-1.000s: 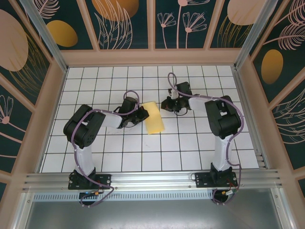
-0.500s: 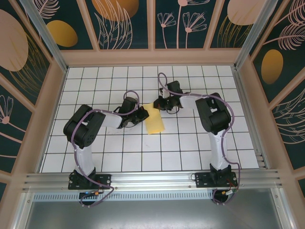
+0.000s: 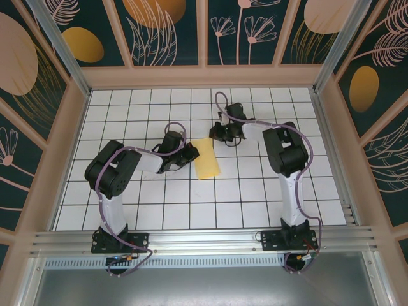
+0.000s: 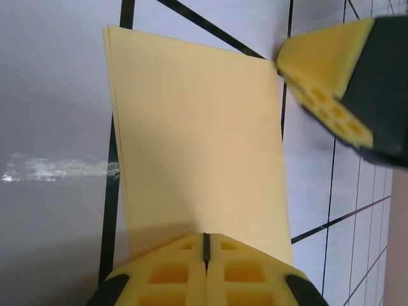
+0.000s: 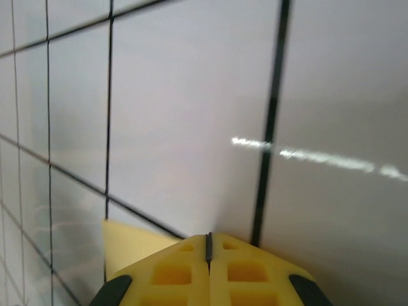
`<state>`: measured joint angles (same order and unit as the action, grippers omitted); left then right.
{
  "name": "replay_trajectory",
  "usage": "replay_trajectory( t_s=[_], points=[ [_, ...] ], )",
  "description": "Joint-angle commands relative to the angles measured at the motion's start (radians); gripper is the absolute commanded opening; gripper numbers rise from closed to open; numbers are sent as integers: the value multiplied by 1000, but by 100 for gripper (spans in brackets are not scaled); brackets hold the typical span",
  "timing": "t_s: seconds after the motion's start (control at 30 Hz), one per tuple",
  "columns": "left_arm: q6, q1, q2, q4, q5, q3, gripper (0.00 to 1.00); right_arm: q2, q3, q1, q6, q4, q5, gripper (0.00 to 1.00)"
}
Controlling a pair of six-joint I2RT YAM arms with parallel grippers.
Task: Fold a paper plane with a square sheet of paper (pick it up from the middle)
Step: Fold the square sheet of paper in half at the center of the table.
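The square sheet of paper [image 3: 207,159] lies flat on the white grid floor, folded in half into a pale-yellow rectangle [image 4: 197,134]. My left gripper [image 3: 189,155] is shut, and its yellow tips [image 4: 205,237] rest on the paper about midway between its long edges. My right gripper [image 3: 214,135] is also shut, with its tips down on the floor by the paper's far right corner. In the right wrist view that gripper [image 5: 208,237] touches a bare tile, with a corner of the paper [image 5: 131,245] just to its left. The right fingertips [image 4: 328,76] also appear in the left wrist view.
The gridded floor [image 3: 255,191] is ringed by pinkish frame walls [image 3: 204,76] at the back and on both sides. A metal rail [image 3: 204,241] with both arm bases runs along the near edge.
My right gripper has swung left from about a tile away to the paper's far right corner. The left gripper and the paper have stayed put.
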<state>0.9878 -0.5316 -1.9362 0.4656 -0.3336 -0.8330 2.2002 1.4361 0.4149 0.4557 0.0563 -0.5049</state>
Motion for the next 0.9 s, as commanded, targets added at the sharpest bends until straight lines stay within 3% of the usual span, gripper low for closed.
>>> replay_trajectory(
  t_s=[0.0, 0.27, 0.87],
  points=[
    [-26, -7, -101, -231, 83, 66, 4, 24, 53, -19, 18, 7, 55, 0],
    [-31, -7, -105, -230, 82, 55, 5, -115, -109, 11, 14, -124, -111, 0],
    [-33, -7, -116, -245, 90, 46, 5, -258, -380, 52, -127, 40, -184, 1]
  ],
)
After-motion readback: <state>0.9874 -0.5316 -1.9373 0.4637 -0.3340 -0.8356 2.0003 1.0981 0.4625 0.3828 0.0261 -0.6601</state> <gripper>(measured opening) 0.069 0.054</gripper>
